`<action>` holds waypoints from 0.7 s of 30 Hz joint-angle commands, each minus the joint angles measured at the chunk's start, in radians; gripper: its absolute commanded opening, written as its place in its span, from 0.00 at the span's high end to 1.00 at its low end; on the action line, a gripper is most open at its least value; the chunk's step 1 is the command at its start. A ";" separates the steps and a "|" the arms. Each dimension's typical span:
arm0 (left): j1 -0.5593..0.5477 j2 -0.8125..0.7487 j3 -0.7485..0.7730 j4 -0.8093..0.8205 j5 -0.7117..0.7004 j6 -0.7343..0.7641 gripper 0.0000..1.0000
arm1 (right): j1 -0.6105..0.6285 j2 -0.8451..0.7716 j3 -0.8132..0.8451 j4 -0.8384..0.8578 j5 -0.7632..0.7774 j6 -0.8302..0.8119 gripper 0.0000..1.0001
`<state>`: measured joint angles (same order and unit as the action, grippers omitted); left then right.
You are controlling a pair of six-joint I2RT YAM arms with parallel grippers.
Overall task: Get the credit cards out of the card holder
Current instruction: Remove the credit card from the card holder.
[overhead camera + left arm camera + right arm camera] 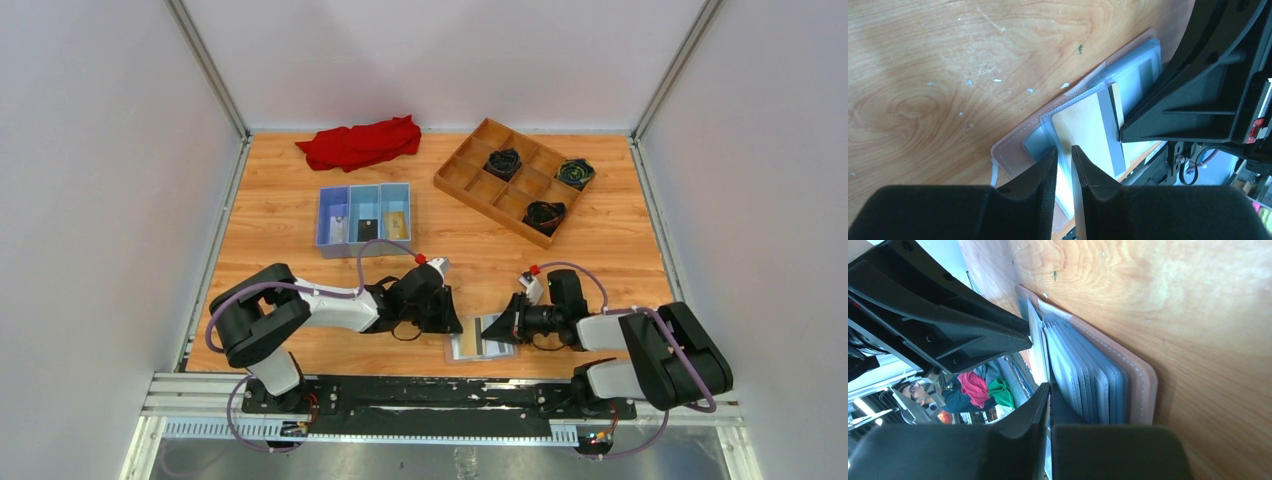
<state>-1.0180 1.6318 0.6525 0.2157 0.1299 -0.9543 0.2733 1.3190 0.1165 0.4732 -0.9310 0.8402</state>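
The card holder [478,338] lies open near the table's front edge, between my two grippers. Its tan-pink cover [1013,150] rests on the wood, and clear blue-grey sleeves [1083,375] fan out from it. A pale credit card [1083,125] with a grey stripe sits at the top sleeve. My left gripper [1064,148] has its jaws narrowly apart, pinching the sleeve edge at the holder's left side. My right gripper [1049,386] is shut on the pale card's thin edge [1037,355]. Three more cards, pale [340,226], black [367,229] and gold [396,221], lie in the blue tray.
The blue three-compartment tray [326,240] stands behind the left arm. A wooden grid tray [470,160] holding dark rolled items sits at the back right. A red cloth [360,143] lies at the back. White walls enclose the table.
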 commanded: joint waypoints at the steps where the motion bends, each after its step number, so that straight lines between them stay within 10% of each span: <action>1: -0.008 0.059 -0.019 -0.073 -0.027 0.022 0.77 | -0.020 0.000 -0.023 -0.052 0.086 -0.006 0.99; 21: -0.005 0.062 -0.030 -0.074 -0.020 0.022 0.77 | -0.081 0.057 0.006 -0.165 -0.010 -0.170 1.00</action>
<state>-1.0176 1.6363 0.6525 0.2241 0.1349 -0.9543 0.2226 1.3483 0.1287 0.4263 -0.9855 0.7620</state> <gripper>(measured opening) 0.232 0.008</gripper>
